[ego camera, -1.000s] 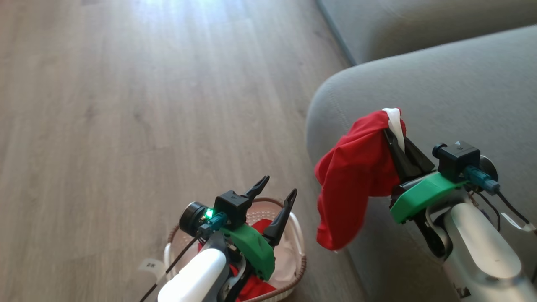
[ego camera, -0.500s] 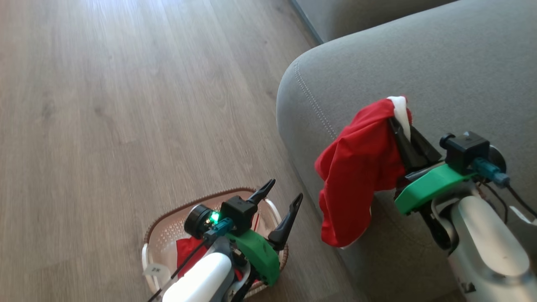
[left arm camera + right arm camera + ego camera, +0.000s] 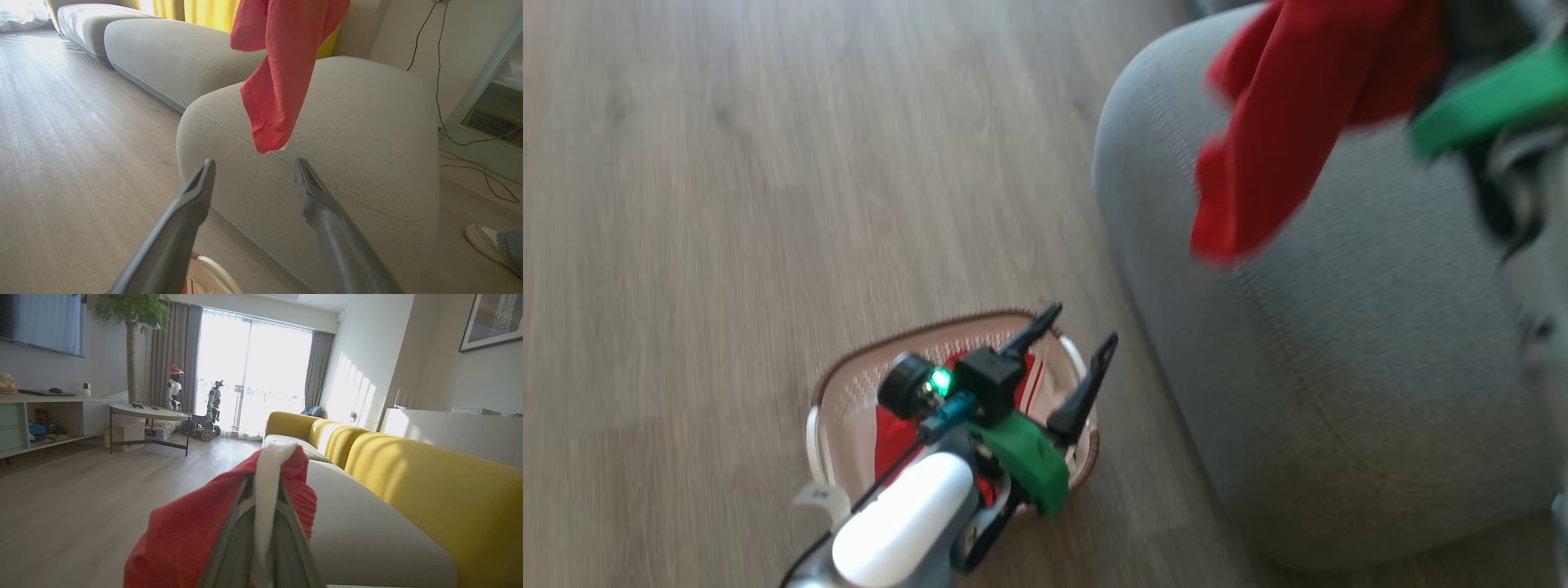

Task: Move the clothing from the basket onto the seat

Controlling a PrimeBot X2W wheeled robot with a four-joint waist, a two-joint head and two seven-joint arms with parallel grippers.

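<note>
two grippers, two red garments, one basket and one seat are counted. the left gripper (image 3: 1085,324) is held with its fingers spread and nothing between them, directly above the basket (image 3: 915,335), which is set on the wood floor (image 3: 686,245). inside the basket, under that gripper, the first garment (image 3: 890,437) is seen, red with a white panel. a white tag (image 3: 817,494) is seen beside the left forearm; its writing is too blurred to be read. ahead of the left fingertips the grey seat (image 3: 367,122) is found, edged with a double line of stitching. the right gripper (image 3: 265,484) is pressed together on the second garment (image 3: 184,539): a white band is pinched between its fingers and the red cloth is draped down from it over the seat's rounded edge. beyond the right fingertips yellow sofa backs (image 3: 408,477) are seen.
</note>
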